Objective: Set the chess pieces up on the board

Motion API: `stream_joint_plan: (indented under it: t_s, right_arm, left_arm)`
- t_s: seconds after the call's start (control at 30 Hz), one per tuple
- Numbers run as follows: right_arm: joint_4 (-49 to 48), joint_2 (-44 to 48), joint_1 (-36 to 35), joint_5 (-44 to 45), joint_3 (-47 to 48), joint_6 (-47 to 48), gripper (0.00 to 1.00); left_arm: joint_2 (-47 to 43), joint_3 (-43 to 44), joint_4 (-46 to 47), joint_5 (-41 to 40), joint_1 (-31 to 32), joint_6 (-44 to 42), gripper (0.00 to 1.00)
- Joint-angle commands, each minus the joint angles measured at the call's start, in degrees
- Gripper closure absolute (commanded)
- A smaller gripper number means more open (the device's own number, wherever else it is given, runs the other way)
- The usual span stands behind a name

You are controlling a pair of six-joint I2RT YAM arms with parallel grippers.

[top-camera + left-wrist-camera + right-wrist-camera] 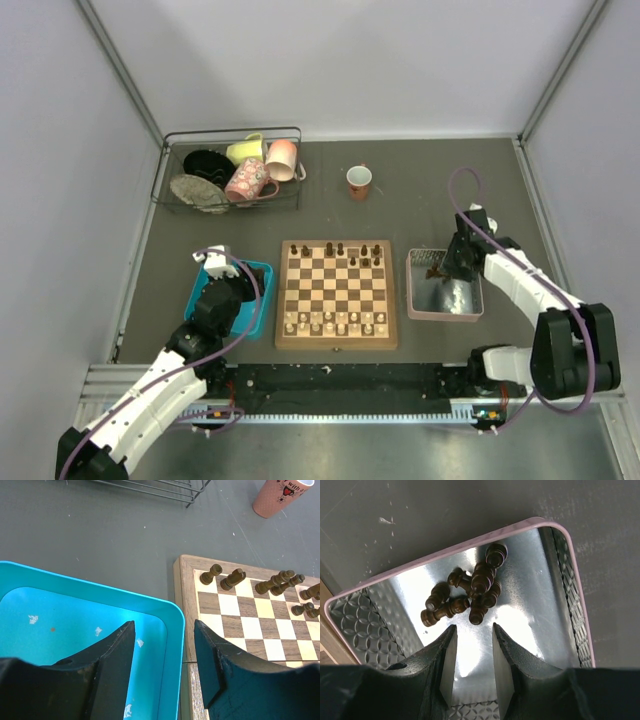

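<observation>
The board (pixel 336 294) lies mid-table, with several dark chess pieces (pixel 340 249) on its far rows and pale cream pieces on the near rows. More dark pieces (pixel 470 596) lie heaped in the pink-rimmed metal tray (pixel 445 286) to its right. My right gripper (pixel 473 630) is open and empty, just above the tray floor, close beside the heap. My left gripper (pixel 164 630) is open and empty over the right rim of the blue tray (pixel 172 625), beside the board's left edge (pixel 185 605). Dark pieces (pixel 227 580) stand on the board's far row.
A wire basket (pixel 232 170) with cups and plates stands at the far left. A pink cup (pixel 359 182) stands behind the board, also in the left wrist view (pixel 280 497). The blue tray (pixel 228 298) holds only white specks.
</observation>
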State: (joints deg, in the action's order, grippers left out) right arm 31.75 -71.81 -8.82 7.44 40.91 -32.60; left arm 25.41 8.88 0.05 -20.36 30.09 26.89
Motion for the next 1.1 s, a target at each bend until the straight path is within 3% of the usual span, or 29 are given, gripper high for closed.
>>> stream_joint_plan:
  t_s: [0.0,0.57,1.07]
  right_arm:
    - [-2.57,-2.1,0.65,1.26,2.07,0.17,0.66]
    - [-5.38,-6.76,0.56,2.75,3.92,1.31,0.72]
    - [-1.87,-1.5,0.56,3.46,4.53,2.54,0.97]
  left_arm:
    - [0.43,0.87,3.37,0.5,-0.2,-0.35,0.44]
    - [0.43,0.78,3.37,0.41,-0.2,-0.26,0.44]
    - [0.17,0.7,3.37,0.5,-0.2,-0.26,0.44]
